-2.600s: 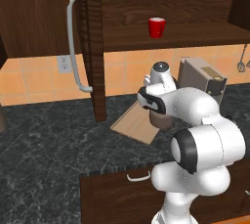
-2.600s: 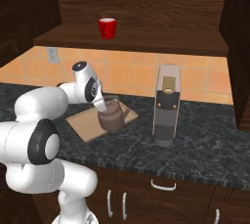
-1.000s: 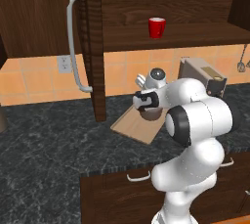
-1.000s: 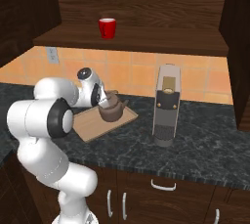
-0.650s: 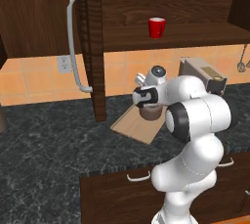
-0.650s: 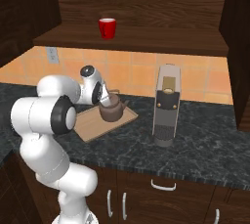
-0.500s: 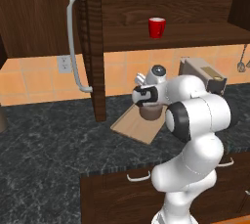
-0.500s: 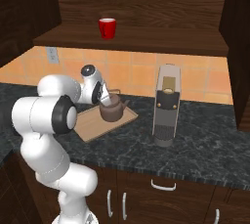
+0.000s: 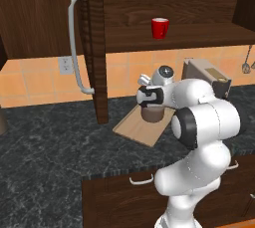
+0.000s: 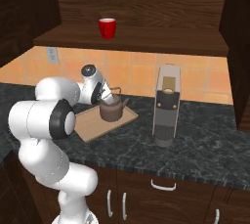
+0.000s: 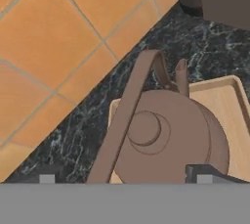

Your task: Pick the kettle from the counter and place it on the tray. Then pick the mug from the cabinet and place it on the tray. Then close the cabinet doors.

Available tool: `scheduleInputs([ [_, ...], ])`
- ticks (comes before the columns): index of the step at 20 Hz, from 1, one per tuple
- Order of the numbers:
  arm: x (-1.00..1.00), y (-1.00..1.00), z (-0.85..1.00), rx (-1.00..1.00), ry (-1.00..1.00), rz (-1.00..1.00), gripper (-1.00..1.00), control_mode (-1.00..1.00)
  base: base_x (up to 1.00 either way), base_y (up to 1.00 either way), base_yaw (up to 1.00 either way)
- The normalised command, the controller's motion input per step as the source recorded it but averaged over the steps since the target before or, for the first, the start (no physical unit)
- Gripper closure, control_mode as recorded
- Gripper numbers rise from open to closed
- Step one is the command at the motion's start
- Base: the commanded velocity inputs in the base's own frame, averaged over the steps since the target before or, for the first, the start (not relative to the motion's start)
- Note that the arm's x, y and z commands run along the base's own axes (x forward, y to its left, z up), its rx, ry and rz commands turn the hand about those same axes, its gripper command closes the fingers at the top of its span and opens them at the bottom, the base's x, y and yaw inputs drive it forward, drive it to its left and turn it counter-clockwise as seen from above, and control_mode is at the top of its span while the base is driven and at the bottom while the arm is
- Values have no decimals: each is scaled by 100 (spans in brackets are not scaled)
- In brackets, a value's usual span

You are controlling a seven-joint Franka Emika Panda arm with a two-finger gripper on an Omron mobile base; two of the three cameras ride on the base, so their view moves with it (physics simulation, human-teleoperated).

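Note:
The brownish-grey kettle (image 9: 152,115) (image 10: 111,110) (image 11: 166,140) stands upright on the light-tan tray (image 9: 137,127) (image 10: 90,123) (image 11: 229,100) on the dark counter (image 9: 50,147). My gripper (image 9: 150,105) (image 10: 106,97) (image 11: 126,176) hovers just above the kettle, open, its fingertips wide apart on either side of the arched handle and not gripping it. The red mug (image 9: 160,28) (image 10: 107,28) sits on the shelf of the open cabinet (image 9: 174,3). The left cabinet door (image 9: 45,13) stands open with its white bar handle (image 9: 74,43) facing me.
A boxy grey-brown coffee machine (image 9: 206,75) (image 10: 166,105) stands on the counter right of the tray. The right cabinet door (image 10: 240,47) juts out at the far right. Orange tiles (image 10: 136,74) back the counter, and drawers with white handles (image 10: 163,185) lie below.
The kettle has been set on the tray and let go. My hand has drawn a little up and back from it while the kettle stays put.

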Motion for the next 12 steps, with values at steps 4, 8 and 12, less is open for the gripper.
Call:
scheduleInputs([
  [4, -32, 0, 41, -14, -7, 8, -100, -100, 0, 0, 0],
  [8, -40, 0, 56, -6, 2, 19, -100, -100, 0, 0, 0],
  [12, -37, 0, 70, 0, 19, 26, -100, -100, 0, 0, 0],
])
